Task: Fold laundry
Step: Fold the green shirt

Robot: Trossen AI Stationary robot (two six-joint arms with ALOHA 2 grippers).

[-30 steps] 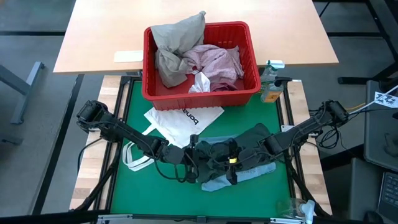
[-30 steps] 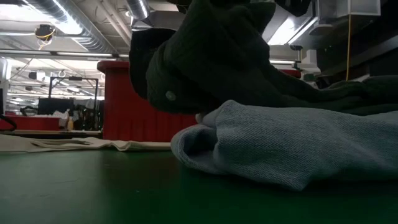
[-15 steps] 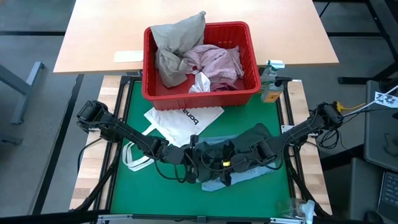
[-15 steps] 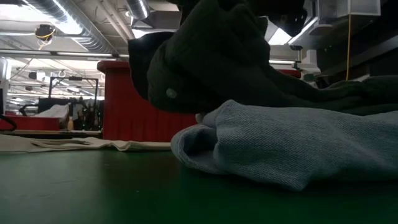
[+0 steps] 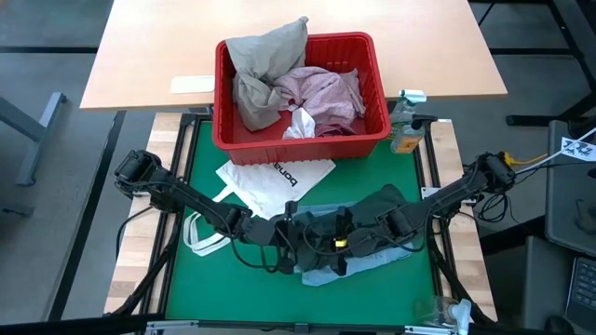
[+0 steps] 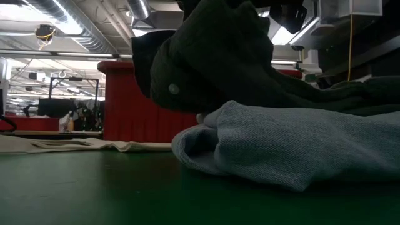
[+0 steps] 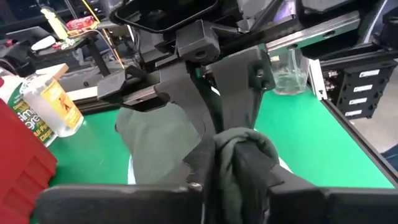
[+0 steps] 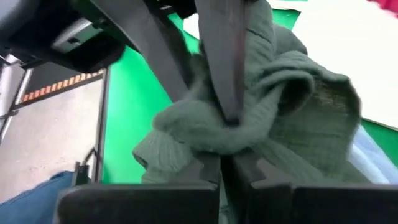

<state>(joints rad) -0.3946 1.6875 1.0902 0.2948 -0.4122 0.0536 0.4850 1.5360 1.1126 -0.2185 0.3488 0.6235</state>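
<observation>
both grippers meet mid-bench toward the front edge. the right gripper (image 5: 346, 239) is clamped tight on a bunched fold of the dark grey-green garment (image 5: 372, 216), and the left gripper (image 5: 300, 234) pinches the same cloth with its fingers barely parted. the light blue garment (image 6: 294, 147) lies under it. the white tote bag (image 5: 270, 184) sits left of centre, the red basket (image 5: 377, 88) with more laundry at the back edge. bare green mat (image 5: 223, 288) stays free along the front-left corner.
</observation>
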